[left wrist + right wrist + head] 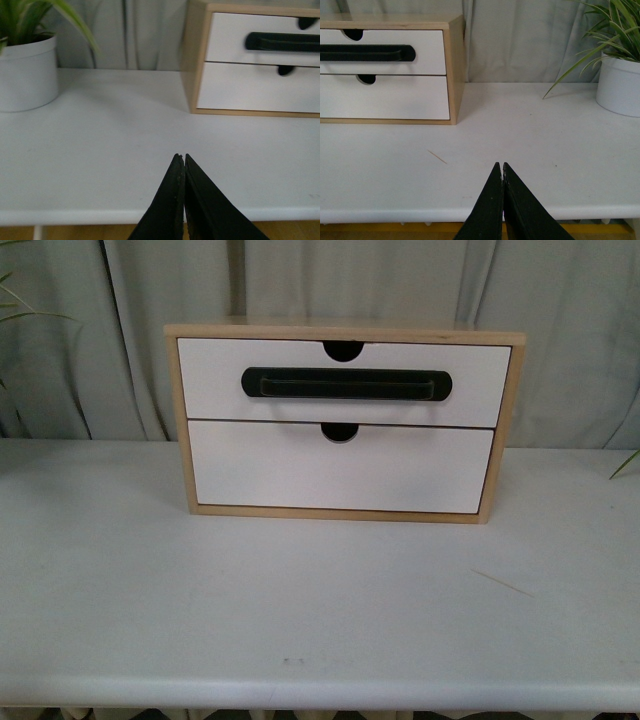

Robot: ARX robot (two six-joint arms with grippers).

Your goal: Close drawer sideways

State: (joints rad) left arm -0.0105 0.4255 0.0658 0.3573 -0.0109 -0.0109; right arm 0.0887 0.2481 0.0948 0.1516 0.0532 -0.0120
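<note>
The drawer (480,385) is the upper white front with a long black oval bar handle (346,383) and a semicircular notch in its top edge, set in a light wood cabinet (180,420) on the white table. It looks flush with the cabinet frame. It also shows in the left wrist view (227,42) and the right wrist view (427,50). My left gripper (180,156) is shut and empty above the table's front edge, well short of the cabinet. My right gripper (500,164) is shut and empty, likewise near the front edge. Neither gripper shows in the front view.
Below the drawer sits a taller plain white drawer front (340,475) without a handle. A white plant pot (25,75) stands left of the cabinet, another white plant pot (620,85) to its right. A thin wooden sliver (436,156) lies on the table (320,610). Grey curtains hang behind.
</note>
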